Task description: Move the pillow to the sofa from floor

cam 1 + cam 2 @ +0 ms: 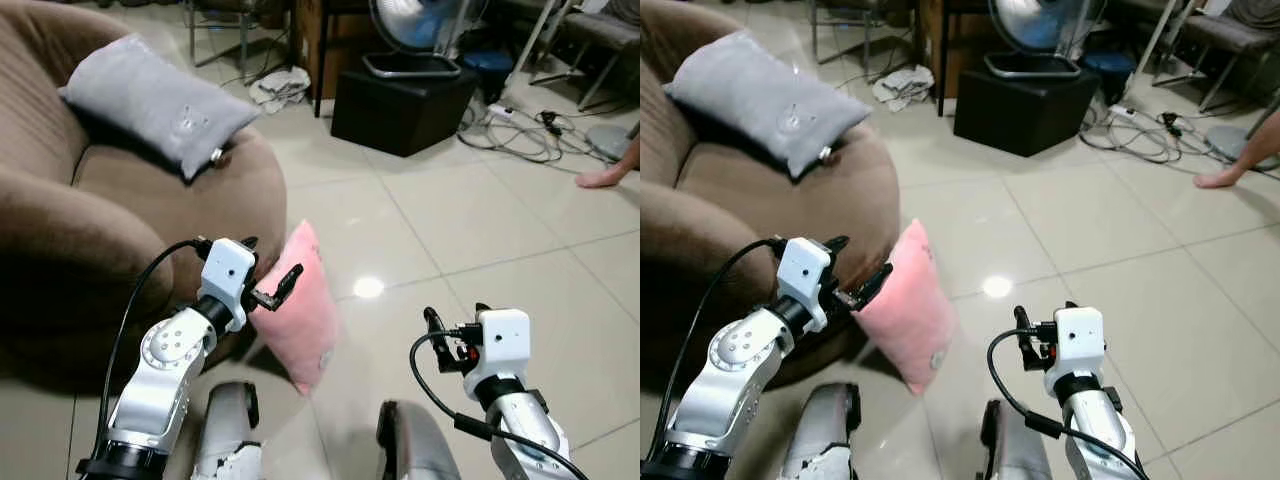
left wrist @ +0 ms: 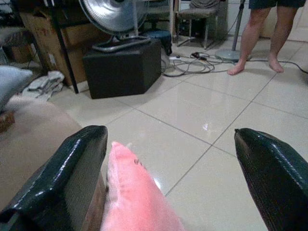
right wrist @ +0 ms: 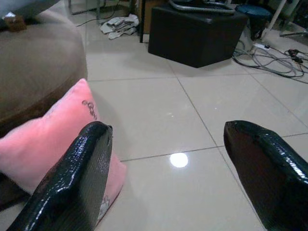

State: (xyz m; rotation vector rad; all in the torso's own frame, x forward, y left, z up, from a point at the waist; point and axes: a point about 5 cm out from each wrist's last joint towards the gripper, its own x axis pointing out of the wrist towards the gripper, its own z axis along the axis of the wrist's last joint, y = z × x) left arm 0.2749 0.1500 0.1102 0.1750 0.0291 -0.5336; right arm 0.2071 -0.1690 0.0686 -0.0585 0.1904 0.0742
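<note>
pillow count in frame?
2. A grey fabric pillow lies on the brown sofa. A pink fabric pillow stands on the floor against the sofa's front, beside the open left tool. Others may be hidden.

Two silver arms with round joint discs, white wrist boxes, looping black cables, and glossy black fingers [image 2: 62, 183].

No readable text, brand or nr anywhere. Soft pink rectangular fabric pillow [image 3: 53, 139] has a small dark mark near its top corner, too small/blurred to read; can't tell if it's letters or just a motif. Grey rectangular fabric pillow [image 1: 150, 100] on the brown upholstered sofa [image 1: 150, 200] has a faint pale print, also illegible.
</note>
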